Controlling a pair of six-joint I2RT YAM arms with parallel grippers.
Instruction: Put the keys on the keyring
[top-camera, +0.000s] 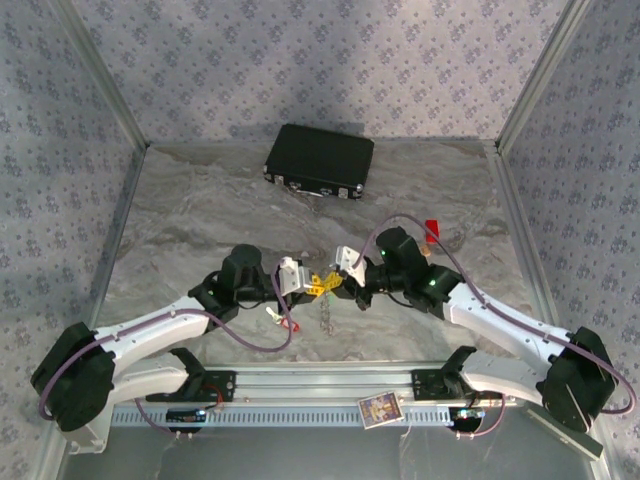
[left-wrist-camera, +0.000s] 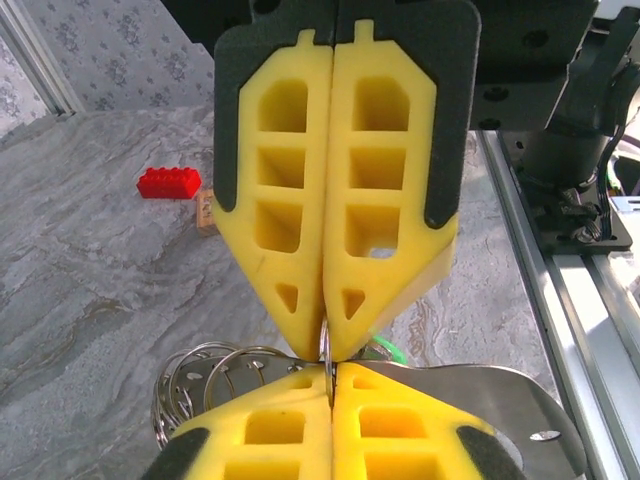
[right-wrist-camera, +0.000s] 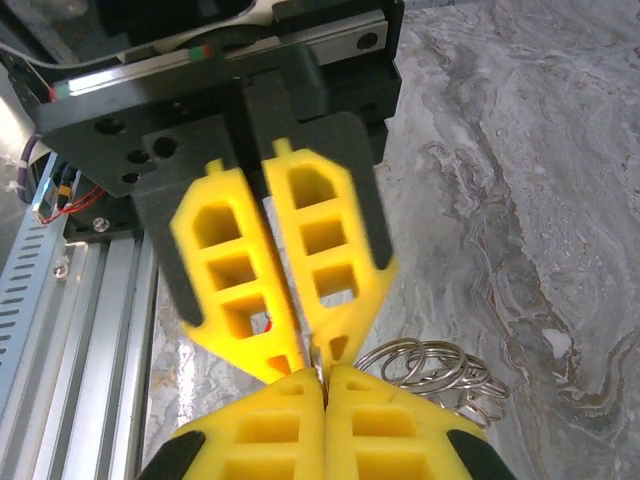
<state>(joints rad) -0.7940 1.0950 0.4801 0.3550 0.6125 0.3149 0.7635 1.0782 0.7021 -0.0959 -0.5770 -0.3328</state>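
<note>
The right hand is clenched on the keyring, tip to tip with the left hand, whose grip I cannot tell. A green tag sits just beside the 2 hands.

This is a robot test lab: a left arm and a right arm bolted to a metal rail at the bottom, a grey table, patterned walls, metal posts.

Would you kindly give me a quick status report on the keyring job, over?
Grippers: left gripper opening around keyring, right gripper shut on it, tip to tip. Off to the side: red block, tan block. Nothing in the way.
</note>
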